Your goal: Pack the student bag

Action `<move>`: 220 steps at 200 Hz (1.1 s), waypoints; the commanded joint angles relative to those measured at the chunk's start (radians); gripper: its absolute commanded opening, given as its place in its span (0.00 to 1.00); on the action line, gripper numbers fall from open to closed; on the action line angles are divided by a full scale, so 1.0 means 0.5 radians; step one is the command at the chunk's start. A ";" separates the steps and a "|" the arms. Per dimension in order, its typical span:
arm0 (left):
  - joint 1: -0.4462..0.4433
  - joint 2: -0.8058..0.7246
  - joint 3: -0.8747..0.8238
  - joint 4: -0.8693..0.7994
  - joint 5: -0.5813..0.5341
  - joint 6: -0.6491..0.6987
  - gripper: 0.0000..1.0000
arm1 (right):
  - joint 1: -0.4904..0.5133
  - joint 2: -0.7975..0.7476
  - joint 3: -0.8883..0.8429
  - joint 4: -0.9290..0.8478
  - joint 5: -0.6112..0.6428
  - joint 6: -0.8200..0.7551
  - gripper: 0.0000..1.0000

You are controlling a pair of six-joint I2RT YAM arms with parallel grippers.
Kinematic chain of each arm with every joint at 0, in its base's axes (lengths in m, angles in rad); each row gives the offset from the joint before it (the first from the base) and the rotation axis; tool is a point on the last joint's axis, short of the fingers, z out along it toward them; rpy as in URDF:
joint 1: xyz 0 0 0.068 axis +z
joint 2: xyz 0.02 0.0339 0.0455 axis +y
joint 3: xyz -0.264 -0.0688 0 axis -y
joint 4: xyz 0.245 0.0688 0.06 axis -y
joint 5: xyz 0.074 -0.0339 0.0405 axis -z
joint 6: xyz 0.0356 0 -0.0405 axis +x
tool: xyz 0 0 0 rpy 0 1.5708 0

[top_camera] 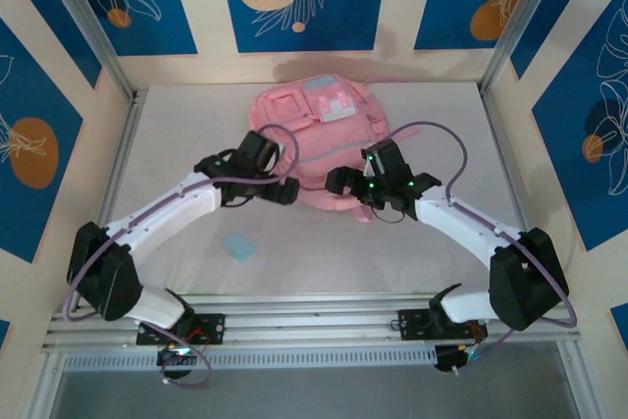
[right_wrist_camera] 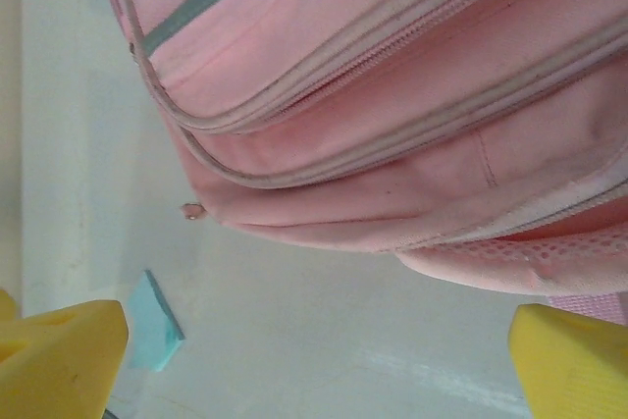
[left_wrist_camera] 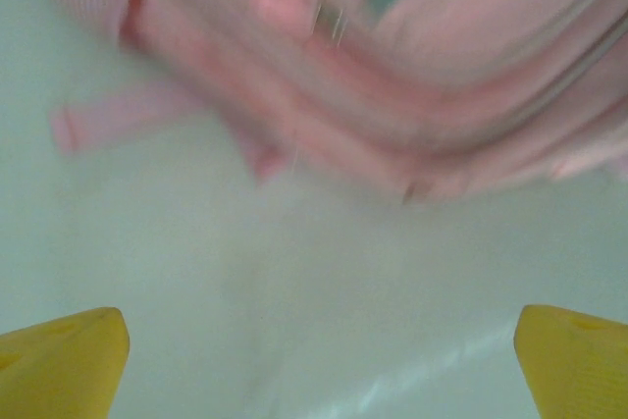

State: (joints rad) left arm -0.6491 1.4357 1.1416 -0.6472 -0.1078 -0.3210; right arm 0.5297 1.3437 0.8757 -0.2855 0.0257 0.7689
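Observation:
The student bag (top_camera: 316, 117) is a large pink backpack lying flat at the back middle of the white table, with a white patch on its front. My left gripper (top_camera: 286, 192) hovers at the bag's near left edge and my right gripper (top_camera: 340, 182) at its near right edge. In the left wrist view the bag (left_wrist_camera: 392, 76) is blurred above the left gripper (left_wrist_camera: 319, 370), whose yellow fingertips (left_wrist_camera: 69, 365) stand wide apart over bare table. In the right wrist view the right gripper (right_wrist_camera: 319, 370) is open too, just short of the bag's zipped edge (right_wrist_camera: 392, 115).
A small flat light-blue item (top_camera: 237, 245) lies on the table (top_camera: 442, 134) in front of the bag, between the arms, and shows as the light-blue item (right_wrist_camera: 155, 326) in the right wrist view. A metal zip pull (right_wrist_camera: 192, 210) hangs off the bag's corner. Frame posts stand at the back corners.

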 commanded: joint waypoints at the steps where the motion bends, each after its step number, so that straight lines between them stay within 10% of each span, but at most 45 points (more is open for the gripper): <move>1: 0.021 -0.155 -0.220 -0.245 -0.061 -0.284 1.00 | 0.064 0.053 0.047 -0.042 0.104 -0.090 0.99; 122: 0.252 -0.236 -0.836 -0.036 -0.021 -1.587 1.00 | 0.189 0.148 0.147 -0.125 0.218 -0.232 0.99; 220: 0.262 0.094 -0.887 0.115 0.004 -1.764 0.87 | 0.189 0.080 0.071 -0.162 0.318 -0.276 1.00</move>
State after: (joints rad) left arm -0.5266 1.4441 0.7204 -0.6254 -0.1162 -1.1610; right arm 0.6163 1.4231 0.9184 -0.3470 0.1623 0.6544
